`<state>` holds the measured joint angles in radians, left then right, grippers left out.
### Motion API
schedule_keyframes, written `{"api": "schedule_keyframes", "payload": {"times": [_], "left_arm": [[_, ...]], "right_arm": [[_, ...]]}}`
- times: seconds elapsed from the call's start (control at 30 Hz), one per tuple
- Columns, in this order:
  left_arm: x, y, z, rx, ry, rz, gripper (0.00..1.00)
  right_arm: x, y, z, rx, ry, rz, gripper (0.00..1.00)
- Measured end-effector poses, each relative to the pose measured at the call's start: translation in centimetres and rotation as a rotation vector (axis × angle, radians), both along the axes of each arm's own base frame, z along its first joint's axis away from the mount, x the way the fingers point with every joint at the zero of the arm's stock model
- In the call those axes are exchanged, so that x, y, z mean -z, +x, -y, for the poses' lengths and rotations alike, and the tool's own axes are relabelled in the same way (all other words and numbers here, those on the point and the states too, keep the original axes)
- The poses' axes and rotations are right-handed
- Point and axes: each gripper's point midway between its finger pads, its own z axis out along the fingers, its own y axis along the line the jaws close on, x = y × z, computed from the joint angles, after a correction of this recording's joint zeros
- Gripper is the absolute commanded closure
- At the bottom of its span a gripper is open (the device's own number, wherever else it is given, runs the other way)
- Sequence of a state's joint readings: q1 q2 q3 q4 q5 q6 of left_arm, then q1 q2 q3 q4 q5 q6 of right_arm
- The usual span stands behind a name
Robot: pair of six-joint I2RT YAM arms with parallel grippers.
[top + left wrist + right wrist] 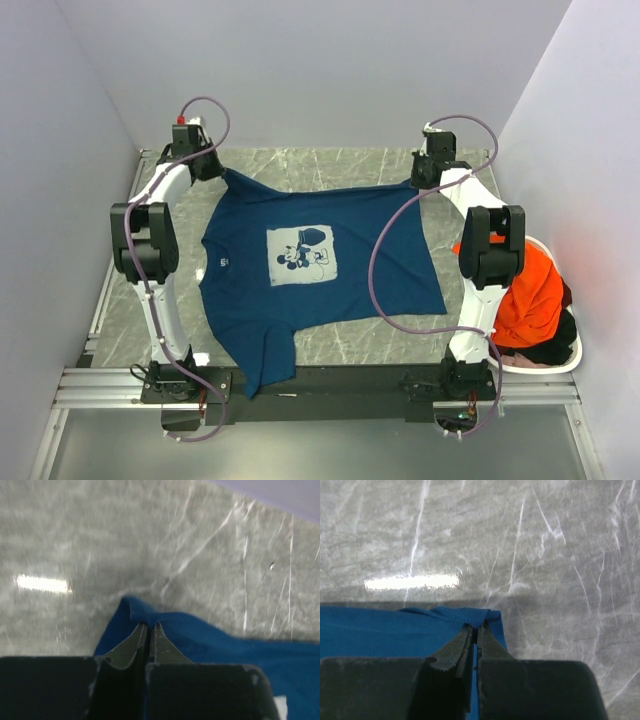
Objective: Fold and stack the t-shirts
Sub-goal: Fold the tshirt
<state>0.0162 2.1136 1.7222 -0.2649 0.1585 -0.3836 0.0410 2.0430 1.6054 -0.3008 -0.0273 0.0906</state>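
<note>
The left claw (148, 626) is closed on a pinch of blue cloth at the far-left tip of the navy t-shirt (320, 270). The right claw (475, 627) is clamped on the folded far-right corner of the same garment. Both pinches are made at the far edge, well apart, so that this edge is drawn into a nearly straight line between them. The hold is judged to be meant for spreading the cloth flat on the counter (330, 165) ahead of a fold.

The shirt is laid print (300, 255) upward across the middle of the counter. Its long axis is set from left to right, with the collar pointed to the left and the hem to the right. The near sleeve (262, 365) is draped toward the near edge, between the arm bases. The orange t-shirt (530, 295) is heaped in the white basket (572, 355) at the right, over darker cloth, well apart from the navy one.
</note>
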Motion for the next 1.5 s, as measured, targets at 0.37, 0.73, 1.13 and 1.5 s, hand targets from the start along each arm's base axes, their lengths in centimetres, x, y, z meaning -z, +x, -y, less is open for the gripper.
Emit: {"api": "schedule_keyframes", "payload": {"times": [0.37,0.73,1.13,1.5], "left_arm": [[-1.9,-5.1,0.8,-0.069,-0.114,-0.12,0.99],[-4.0,-10.2,1.0,-0.115,-0.148,-0.192,0.99],[-5.4,-14.2,1.0,-0.165,-0.192,-0.227,0.99],[-5.4,-19.7,1.4,-0.198,-0.236,-0.238,0.99]], "right_arm": [[1.1,-2.0,0.2,0.006,-0.008,-0.092,1.0],[-0.1,-3.9,0.9,0.038,-0.034,-0.132,1.0],[0.2,-6.0,1.3,0.078,-0.031,-0.19,1.0],[0.7,-8.8,1.4,0.148,-0.001,-0.246,1.0]]}}
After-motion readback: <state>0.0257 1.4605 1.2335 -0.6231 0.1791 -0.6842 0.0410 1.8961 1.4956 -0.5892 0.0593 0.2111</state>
